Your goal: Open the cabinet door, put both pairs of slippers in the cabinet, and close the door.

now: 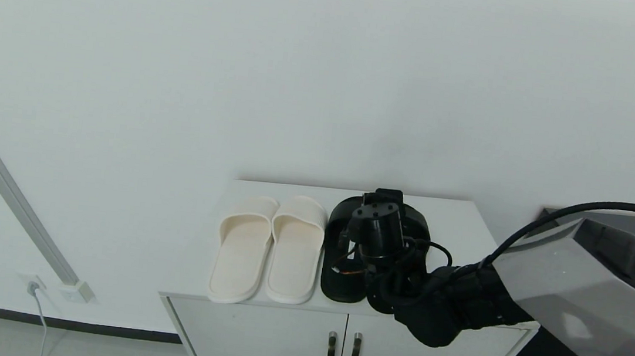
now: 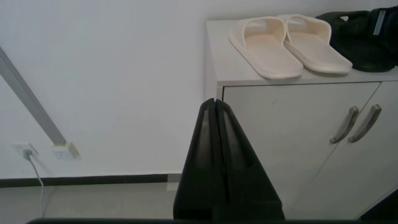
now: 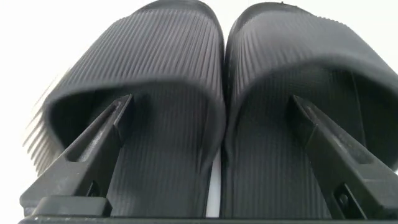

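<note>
Looks like the pick-up of the black slippers [image 3: 161, 68], lying directly beneath the right tool [image 3: 211, 99] on the cabinet top [image 1: 466, 223]. Shows that tool spread wide, one finger under each strap, clamping nothing yet. Shows the left tool [image 2: 215, 106] pressed shut, empty, the closed cabinet doors [image 2: 292, 130] just ahead. Calls next for squeezing the pair together; probably a door opened first.

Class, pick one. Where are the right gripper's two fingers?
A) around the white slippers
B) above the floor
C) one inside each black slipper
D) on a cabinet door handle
C: the right wrist view shows the open right gripper with a finger under each strap of the black slippers.
</note>
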Robot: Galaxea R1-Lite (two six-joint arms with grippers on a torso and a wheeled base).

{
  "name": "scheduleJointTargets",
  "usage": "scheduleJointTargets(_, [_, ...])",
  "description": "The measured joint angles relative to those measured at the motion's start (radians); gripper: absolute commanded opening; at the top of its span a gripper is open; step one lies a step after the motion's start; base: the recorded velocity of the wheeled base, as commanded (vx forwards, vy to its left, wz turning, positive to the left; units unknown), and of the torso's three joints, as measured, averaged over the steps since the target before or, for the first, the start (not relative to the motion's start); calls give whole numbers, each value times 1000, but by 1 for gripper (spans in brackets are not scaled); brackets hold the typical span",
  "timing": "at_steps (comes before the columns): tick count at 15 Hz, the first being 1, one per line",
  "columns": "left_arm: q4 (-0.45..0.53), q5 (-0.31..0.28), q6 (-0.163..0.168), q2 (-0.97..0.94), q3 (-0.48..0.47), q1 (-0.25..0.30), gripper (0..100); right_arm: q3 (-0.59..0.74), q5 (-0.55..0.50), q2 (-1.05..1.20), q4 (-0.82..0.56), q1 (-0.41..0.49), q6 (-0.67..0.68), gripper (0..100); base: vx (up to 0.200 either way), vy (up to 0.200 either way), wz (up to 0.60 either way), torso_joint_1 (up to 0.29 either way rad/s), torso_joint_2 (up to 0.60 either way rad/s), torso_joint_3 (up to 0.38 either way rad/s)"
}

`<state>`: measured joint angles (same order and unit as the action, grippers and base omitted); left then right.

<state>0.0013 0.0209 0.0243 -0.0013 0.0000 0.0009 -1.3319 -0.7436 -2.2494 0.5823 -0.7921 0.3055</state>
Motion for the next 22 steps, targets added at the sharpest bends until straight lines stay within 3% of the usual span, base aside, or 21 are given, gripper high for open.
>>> scheduleJointTargets(9, [0, 0, -3, 0, 0, 0, 0, -146, 4, -87, -1, 55, -9, 100, 0, 0, 0, 0, 0, 0])
scheduleJointTargets(10, [0, 0, -3, 0, 0, 0, 0, -153, 4, -91, -1, 57, -12, 0, 0, 0, 0, 0, 0, 0])
scheduleJointTargets(19, [0, 0, -3, 0, 0, 1, 0, -131, -3, -81, -4, 56, -40, 0, 0, 0, 0, 0, 0, 0])
scheduleJointTargets(22, [0, 0, -3, 0, 0, 0, 0, -59, 1, -8, -3, 54, -59, 0, 0, 0, 0, 0, 0, 0])
